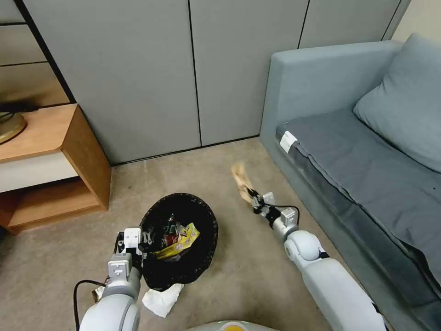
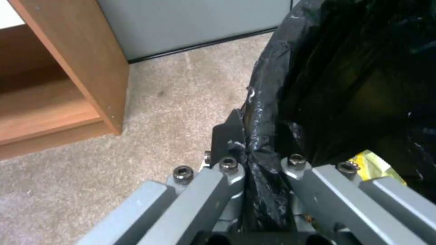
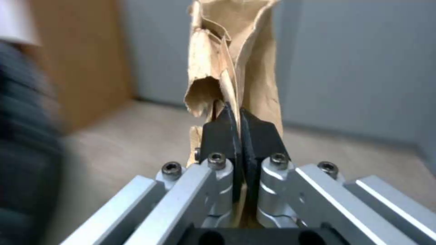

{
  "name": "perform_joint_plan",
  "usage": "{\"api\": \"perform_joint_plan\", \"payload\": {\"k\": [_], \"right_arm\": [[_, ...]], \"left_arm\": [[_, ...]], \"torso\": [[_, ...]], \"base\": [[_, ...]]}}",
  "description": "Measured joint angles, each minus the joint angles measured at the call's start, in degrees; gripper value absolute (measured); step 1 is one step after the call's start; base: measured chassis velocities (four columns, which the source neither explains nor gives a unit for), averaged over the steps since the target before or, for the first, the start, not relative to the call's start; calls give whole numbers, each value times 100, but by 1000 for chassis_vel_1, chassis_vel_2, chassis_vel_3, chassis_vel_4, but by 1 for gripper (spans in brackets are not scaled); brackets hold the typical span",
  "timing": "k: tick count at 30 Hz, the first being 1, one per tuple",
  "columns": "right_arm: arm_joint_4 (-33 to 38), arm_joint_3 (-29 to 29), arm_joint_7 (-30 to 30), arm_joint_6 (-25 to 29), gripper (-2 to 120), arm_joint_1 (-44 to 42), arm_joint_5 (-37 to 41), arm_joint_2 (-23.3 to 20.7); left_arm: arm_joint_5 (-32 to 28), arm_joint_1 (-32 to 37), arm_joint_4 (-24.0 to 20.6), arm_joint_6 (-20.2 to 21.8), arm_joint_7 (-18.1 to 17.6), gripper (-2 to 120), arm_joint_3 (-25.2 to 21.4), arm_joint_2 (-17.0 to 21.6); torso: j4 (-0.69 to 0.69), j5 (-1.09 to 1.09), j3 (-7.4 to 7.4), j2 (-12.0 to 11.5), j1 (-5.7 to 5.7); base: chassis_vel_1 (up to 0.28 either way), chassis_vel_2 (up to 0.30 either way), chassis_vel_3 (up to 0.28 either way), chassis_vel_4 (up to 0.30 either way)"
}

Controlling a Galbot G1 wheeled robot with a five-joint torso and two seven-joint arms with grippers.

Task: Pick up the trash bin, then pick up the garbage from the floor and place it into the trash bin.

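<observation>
The trash bin (image 1: 183,196), lined with a black bag, sits low in the middle of the head view, with my left gripper (image 1: 138,242) shut on its near-left rim. The left wrist view shows that gripper (image 2: 247,143) pinching the folded black bag (image 2: 318,85). Inside the bin lie a yellow wrapper (image 1: 183,240) and other colourful packets. To the bin's right, above the carpet, my right gripper (image 1: 254,198) is shut on a crumpled brown paper bag (image 1: 240,177). In the right wrist view the bag (image 3: 231,51) sticks up from the closed gripper (image 3: 239,119). A white paper wad (image 1: 161,299) lies on the floor by the bin.
A wooden side table (image 1: 69,151) stands at the left. A grey sofa (image 1: 367,161) runs along the right, and grey wall panels (image 1: 193,69) close the back. Beige carpet (image 1: 248,271) lies between bin and sofa. A small scrap (image 1: 98,292) lies beside my left arm.
</observation>
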Motion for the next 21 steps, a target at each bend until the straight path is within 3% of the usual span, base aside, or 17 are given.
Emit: {"api": "perform_joint_plan", "payload": {"k": [5,9,13,21], "right_arm": [[1181,-491,-488,226,0,-456,-180,-333],[1501,-931,-591,271,0,-589,-223,-651],[1535,-1339,-636,289,0,-579,-270,-895],[1015,-1578,-645,306,0,-427,-354,-758]], "left_arm": [[17,2,29,-9,0,1,28,2],[18,-2,30,-10,1,1,36,8],[21,-9,30,-10,2,1,48,6],[37,-13,16,-10,4,1,76,-3]], "torso": [[2,0,0,0,0],[0,1,0,0,0],[0,0,0,0,0],[1,1,0,0,0]], "base": [[0,0,0,0],[0,0,0,0],[0,0,0,0],[0,0,0,0]]}}
